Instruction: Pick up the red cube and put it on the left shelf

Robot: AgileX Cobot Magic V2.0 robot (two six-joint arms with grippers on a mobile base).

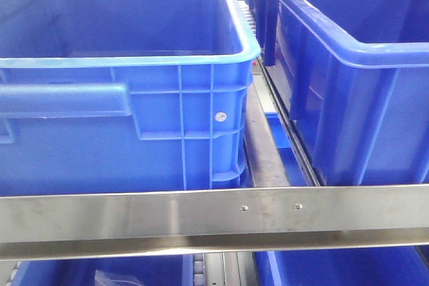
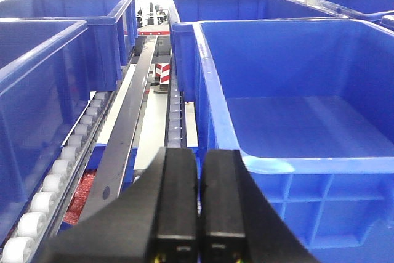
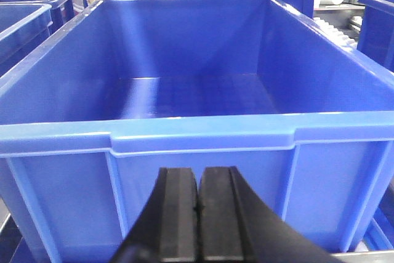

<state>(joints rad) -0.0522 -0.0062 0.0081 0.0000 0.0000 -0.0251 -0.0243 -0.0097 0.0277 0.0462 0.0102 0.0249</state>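
Note:
The red cube is out of view in every frame. The left shelf shows in the front view as a brushed-steel front rail (image 1: pixel 134 216) with two small screws, carrying large blue crates (image 1: pixel 120 65). My left gripper (image 2: pixel 199 154) is shut with nothing between its black fingers; it hovers over the gap between two crate rows, beside a big empty blue crate (image 2: pixel 295 121). In the right wrist view my right gripper (image 3: pixel 197 172) is also shut and empty, pointing at the near wall of another empty blue crate (image 3: pixel 197 146).
White conveyor rollers (image 2: pixel 55 173) and a dark metal divider bar (image 2: pixel 126 133) run between the crate rows. Red speckled material (image 2: pixel 80 195) lies on a lower tier under the rollers. A second crate (image 1: pixel 348 78) stands right of the first. More crates (image 1: pixel 348 269) sit below the rail.

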